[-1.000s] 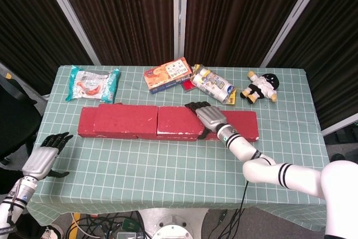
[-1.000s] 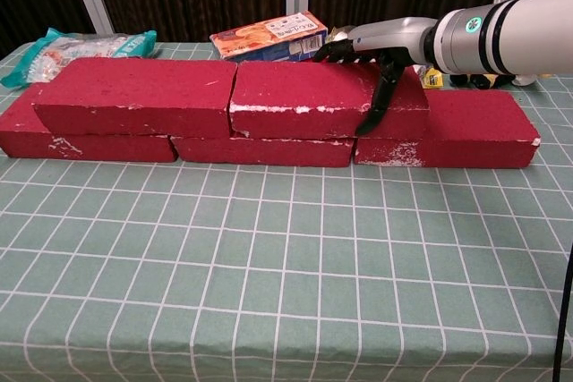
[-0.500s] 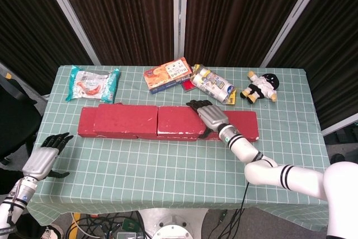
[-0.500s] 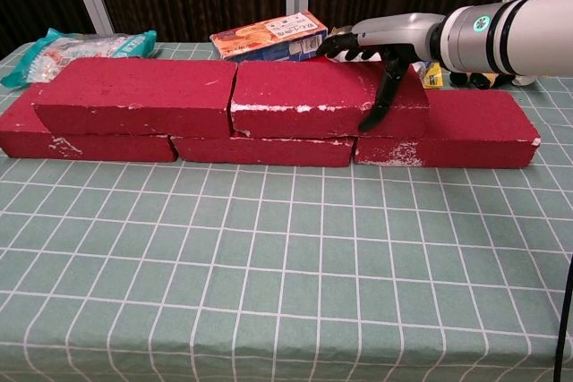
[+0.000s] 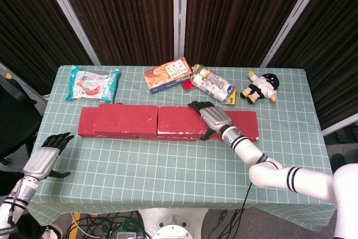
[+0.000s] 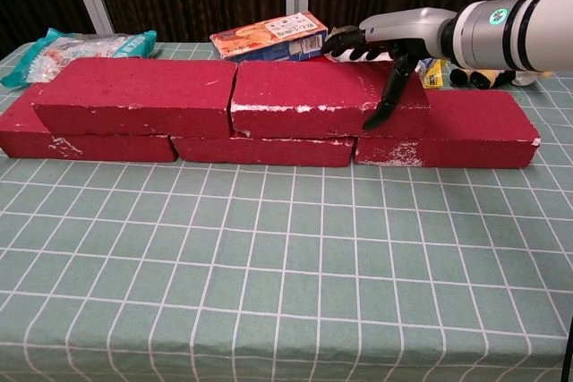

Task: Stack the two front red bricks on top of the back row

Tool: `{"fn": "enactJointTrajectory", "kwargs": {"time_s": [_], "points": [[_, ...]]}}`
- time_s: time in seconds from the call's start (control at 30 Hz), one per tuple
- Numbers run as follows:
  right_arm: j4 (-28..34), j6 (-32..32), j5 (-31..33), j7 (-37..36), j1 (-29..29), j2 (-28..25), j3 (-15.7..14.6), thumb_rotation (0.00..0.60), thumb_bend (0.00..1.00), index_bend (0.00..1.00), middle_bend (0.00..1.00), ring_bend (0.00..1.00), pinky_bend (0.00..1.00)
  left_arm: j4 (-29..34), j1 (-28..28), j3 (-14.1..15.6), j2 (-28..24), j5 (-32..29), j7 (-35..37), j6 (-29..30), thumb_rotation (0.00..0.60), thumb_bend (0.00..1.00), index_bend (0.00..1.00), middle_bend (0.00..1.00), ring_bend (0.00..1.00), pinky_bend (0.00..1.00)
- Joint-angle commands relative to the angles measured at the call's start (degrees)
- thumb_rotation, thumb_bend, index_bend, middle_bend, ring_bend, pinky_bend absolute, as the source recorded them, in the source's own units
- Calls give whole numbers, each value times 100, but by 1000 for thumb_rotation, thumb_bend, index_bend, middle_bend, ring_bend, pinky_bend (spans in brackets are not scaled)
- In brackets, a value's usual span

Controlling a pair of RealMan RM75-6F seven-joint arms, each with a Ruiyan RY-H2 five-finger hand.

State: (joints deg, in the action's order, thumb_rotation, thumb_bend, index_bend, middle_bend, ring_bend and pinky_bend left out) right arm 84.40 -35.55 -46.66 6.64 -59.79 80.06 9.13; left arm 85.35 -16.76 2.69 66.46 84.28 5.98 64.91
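Two red bricks sit on top of the back row: upper left brick (image 6: 134, 94) and upper right brick (image 6: 313, 97), butted end to end, rough matte faces with chipped whitish edges. Back row under them is three red bricks flat on the table: left one (image 6: 54, 142), middle one (image 6: 264, 150), right one (image 6: 466, 127). Upper bricks straddle the joints below.

Right hand (image 6: 394, 38), silver shell with black fingers, is at the right end of the upper right brick. Fingers lie out flat over its far top corner, thumb (image 6: 387, 100) pointing down the near face. Contact can't be told from either view; it holds nothing, fingers apart.

Left hand (image 5: 43, 158) hangs off the table's front-left edge, fingers loosely spread, nothing in it.

Green checked tablecloth (image 6: 269, 292), soft, white grid. Behind the bricks: crinkly snack bag (image 5: 92, 83), flat orange box (image 5: 166, 75), shiny cylindrical pack (image 5: 213, 84), small plush doll (image 5: 260, 89) in white with a black head.
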Motion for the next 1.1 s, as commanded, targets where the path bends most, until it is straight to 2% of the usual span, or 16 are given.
{"fn": "enactJointTrajectory", "kwargs": {"time_s": [0.03,0.13,0.23,0.33,0.47,0.6,0.8,1.1], "points": [[492,-236,-330,-105,253,-473,28,600,0,0,0,0,0,23,0,-5,-1,15,-11,21,600,1,35,0,0,0],[1100,-548,-652,-225,563,-1027,25,600,0,0,0,0,0,75,12,-11,-7,42,-60,80,600,1,34,0,0,0],[1724,-1010,-1115,-293,1014,-1625,-108,600,0,0,0,0,0,102,52,-20,4,78,-123,201,600,1,34,0,0,0],[2153,-1833,-1713,-43,1621,-2067,-436,600,0,0,0,0,0,60,116,1,47,168,-182,363,600,1,34,0,0,0],[2386,-2962,-2438,281,2498,-2366,-941,600,0,0,0,0,0,18,203,49,81,314,-264,572,600,0,34,0,0,0],[2256,-3866,-3152,117,3358,-2513,-1407,600,0,0,0,0,0,-56,302,81,103,516,-276,870,600,0,34,0,0,0],[1777,-4768,-3759,-25,4310,-2427,-1820,600,0,0,0,0,0,-213,470,165,119,708,-346,1195,600,0,34,0,0,0],[1129,-5554,-4038,-189,5276,-1969,-1947,600,0,0,0,0,0,-375,707,269,151,907,-240,1590,600,0,34,0,0,0]]}}
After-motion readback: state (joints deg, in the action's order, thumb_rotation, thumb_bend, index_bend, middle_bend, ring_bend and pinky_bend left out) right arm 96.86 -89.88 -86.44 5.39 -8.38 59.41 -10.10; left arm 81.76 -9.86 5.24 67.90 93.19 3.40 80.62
